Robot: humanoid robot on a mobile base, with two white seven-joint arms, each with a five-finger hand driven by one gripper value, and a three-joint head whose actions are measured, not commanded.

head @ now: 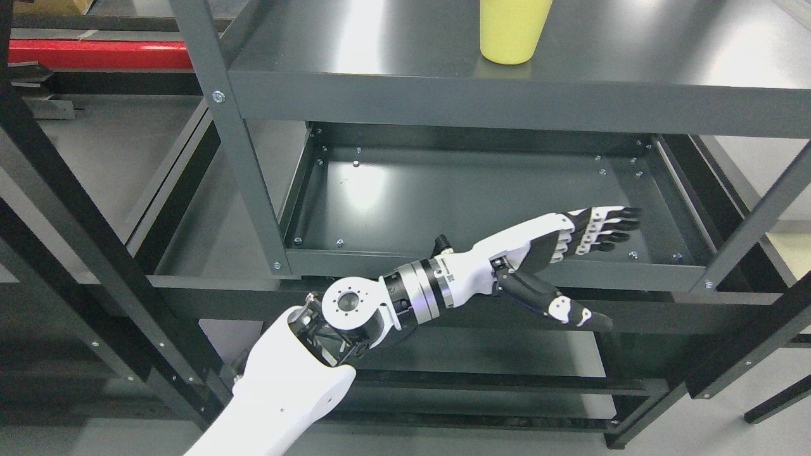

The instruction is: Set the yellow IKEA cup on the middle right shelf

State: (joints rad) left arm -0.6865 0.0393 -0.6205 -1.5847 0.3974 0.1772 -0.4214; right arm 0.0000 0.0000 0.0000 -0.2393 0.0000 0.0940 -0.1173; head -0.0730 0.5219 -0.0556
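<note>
Head view shows the yellow plastic cup (512, 30) upright on the grey metal shelf (633, 57) at upper centre. Left hand (570, 253), fingers extended and empty, hovers low at centre-right; placement looks done, so withdrawing seems next.

Lower tray (355, 190) lies bare; grey post (237, 145) flanks its left.
</note>
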